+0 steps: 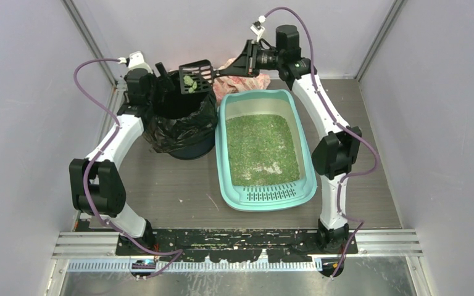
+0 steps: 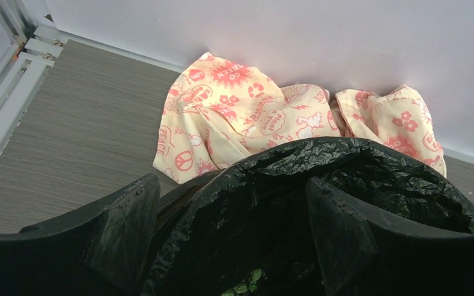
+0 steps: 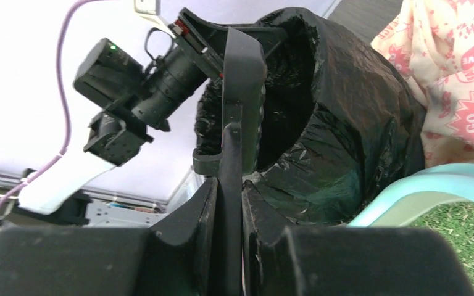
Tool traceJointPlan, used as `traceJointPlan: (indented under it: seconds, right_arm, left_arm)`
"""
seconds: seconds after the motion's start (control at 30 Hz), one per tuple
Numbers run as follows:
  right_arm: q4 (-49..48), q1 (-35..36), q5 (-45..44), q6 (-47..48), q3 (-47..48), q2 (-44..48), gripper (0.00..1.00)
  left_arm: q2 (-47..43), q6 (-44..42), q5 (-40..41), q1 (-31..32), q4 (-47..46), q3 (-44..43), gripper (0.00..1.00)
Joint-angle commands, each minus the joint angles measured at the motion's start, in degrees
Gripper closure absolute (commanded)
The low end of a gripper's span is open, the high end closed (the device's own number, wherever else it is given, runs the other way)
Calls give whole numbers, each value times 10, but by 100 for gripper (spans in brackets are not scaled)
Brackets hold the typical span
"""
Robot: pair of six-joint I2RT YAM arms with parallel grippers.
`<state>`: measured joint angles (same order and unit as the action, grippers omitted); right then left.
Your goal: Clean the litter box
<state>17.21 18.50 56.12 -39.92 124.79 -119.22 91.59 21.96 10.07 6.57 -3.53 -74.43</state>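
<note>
The mint-teal litter box [image 1: 228,123] lies mid-table with green litter [image 1: 262,148] inside; its rim [image 3: 419,188] shows in the right wrist view. My right gripper [image 1: 237,63] [image 3: 231,197] is shut on the handle of a black slotted scoop [image 1: 196,77] [image 3: 244,68]. The scoop hangs over the round bin lined with a black bag [image 1: 182,126] and carries a green clump [image 1: 189,81]. My left gripper [image 1: 160,71] [image 2: 231,228] stands open at the bin's far-left rim, the bag's edge [image 2: 271,179] between its fingers [image 2: 123,228].
A crumpled cream cloth with red prints [image 1: 244,81] [image 2: 247,117] lies against the back wall behind the bin and the litter box. Grey walls enclose the table on three sides. Green bits [image 2: 244,287] lie deep in the bag.
</note>
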Motion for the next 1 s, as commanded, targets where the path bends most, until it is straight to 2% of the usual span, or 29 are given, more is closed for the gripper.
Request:
traceJointPlan:
  seconds: [0.0,0.1,0.23,0.37,0.5,0.73,0.97]
  right_arm:
    - [165,26,-69,155,88,-10,99]
    - [275,62,-168,276,157,-18,100]
    - [332,99,-306,367,184,2,100]
    - [346,128,-410,445,175,35,99]
    - [305,157,-491,506,125,79,99]
    - [243,185,-493,544,118,124,99]
    - [242,187,-467,539,131,123,99]
  left_arm:
    - [-19,-9,14,9,-3,-6,12]
    - [-19,-13,21,9,2,-18,12]
    - [-11,-22,88,8,53,-50,12]
    - [-16,-28,103,-4,61,-58,12]
    - [-14,-25,101,-7,59,-65,13]
    - [-17,-8,96,-7,61,-56,13]
    - [-19,7,89,-7,64,-52,13]
